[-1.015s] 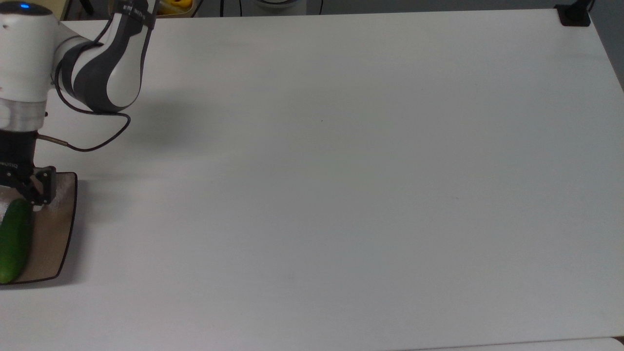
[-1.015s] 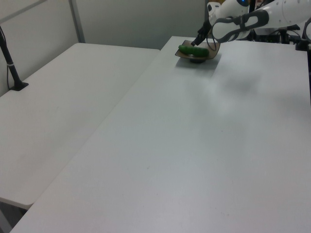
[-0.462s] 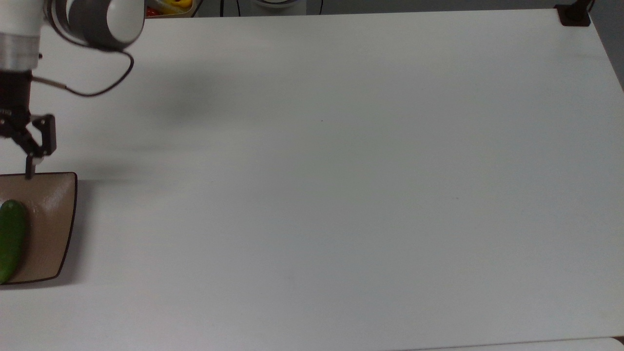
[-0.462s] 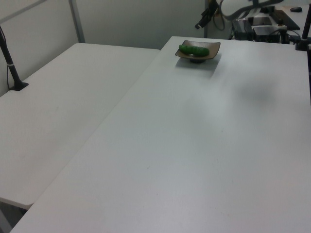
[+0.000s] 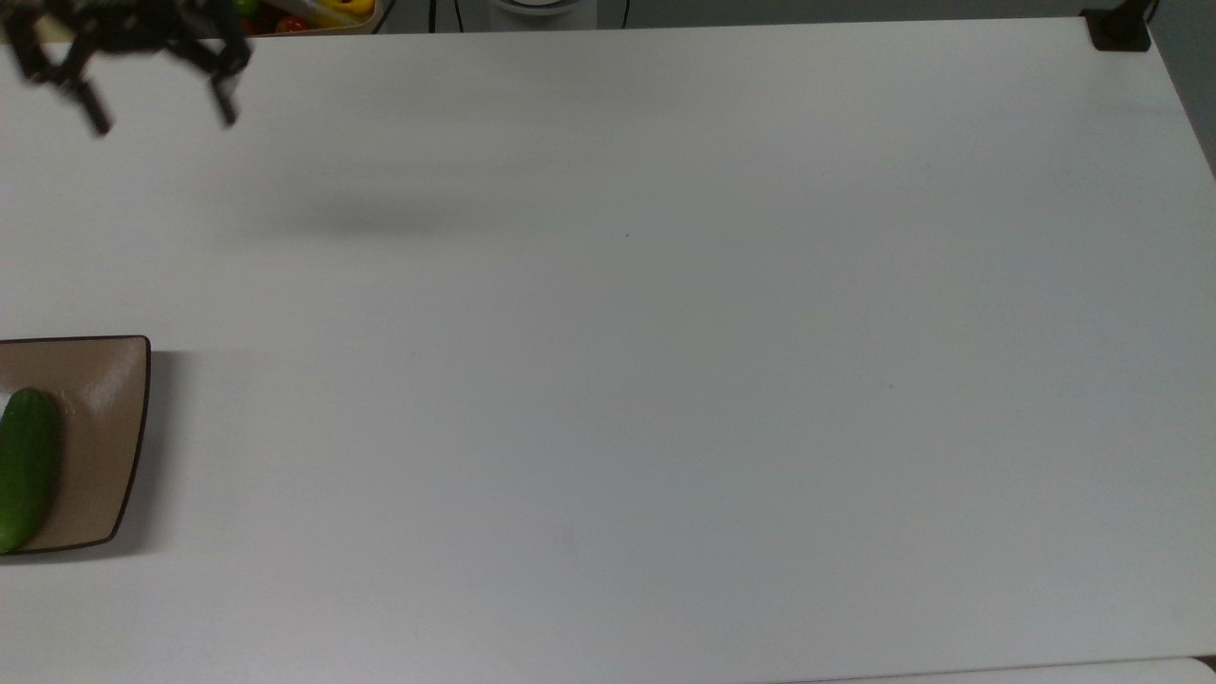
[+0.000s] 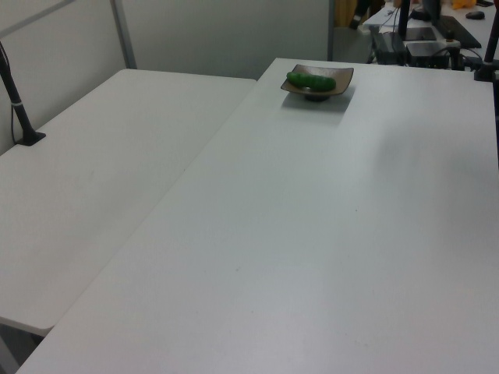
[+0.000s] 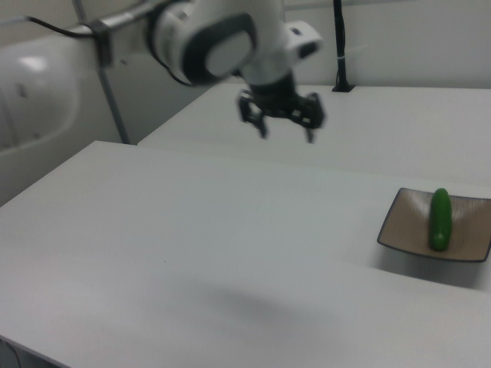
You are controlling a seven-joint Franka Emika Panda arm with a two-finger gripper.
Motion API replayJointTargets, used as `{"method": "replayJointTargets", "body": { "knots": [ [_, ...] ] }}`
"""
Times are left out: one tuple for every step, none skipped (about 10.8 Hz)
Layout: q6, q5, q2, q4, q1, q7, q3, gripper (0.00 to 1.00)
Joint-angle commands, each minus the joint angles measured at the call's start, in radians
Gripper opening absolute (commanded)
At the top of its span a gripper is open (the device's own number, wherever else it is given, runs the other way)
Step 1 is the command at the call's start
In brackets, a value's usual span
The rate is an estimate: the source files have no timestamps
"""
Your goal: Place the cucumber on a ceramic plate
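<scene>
Fingers (image 7: 265, 126): two, spread wide and holding nothing, on one gripper (image 5: 161, 119) raised above the counter (image 5: 627, 361) at the top view's far left corner, well apart from the plate. Ceramic plate (image 5: 100, 418): one, at the top view's left edge. Cucumber (image 7: 439, 218): one, lying lengthwise in the plate's dished centre.

The cucumber (image 7: 439, 218) lies lengthwise on the brown plate (image 7: 406, 230) at four o'clock on the white table (image 7: 192, 245); the gripper (image 7: 285, 132) hangs spread wide and empty at twelve o'clock
</scene>
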Motion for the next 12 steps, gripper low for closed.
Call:
{"method": "replayJointTargets", "body": {
  "knots": [
    [-0.251, 0.009, -0.173, -0.082, 0.105, 0.221, -0.013, 1.0],
    [-0.301, 0.006, -0.21, -0.097, 0.145, 0.287, -0.015, 1.0],
    [-0.336, -0.005, -0.243, -0.117, 0.18, 0.362, -0.015, 1.0],
    [-0.368, -0.029, -0.265, -0.124, 0.214, 0.428, -0.015, 1.0],
    [-0.405, -0.051, -0.277, -0.132, 0.255, 0.458, -0.015, 1.0],
    [-0.412, -0.069, -0.29, -0.153, 0.287, 0.469, -0.015, 1.0],
    [-0.409, -0.071, -0.288, -0.158, 0.295, 0.469, -0.015, 1.0],
    [-0.401, -0.077, -0.284, -0.164, 0.321, 0.469, -0.015, 1.0],
    [-0.399, -0.107, -0.282, -0.169, 0.332, 0.469, -0.015, 1.0],
    [-0.401, -0.126, -0.28, -0.175, 0.338, 0.469, -0.015, 1.0],
    [-0.396, -0.146, -0.271, -0.189, 0.355, 0.469, -0.015, 1.0],
    [-0.392, -0.181, -0.253, -0.187, 0.358, 0.469, -0.015, 1.0]
  ]
}}
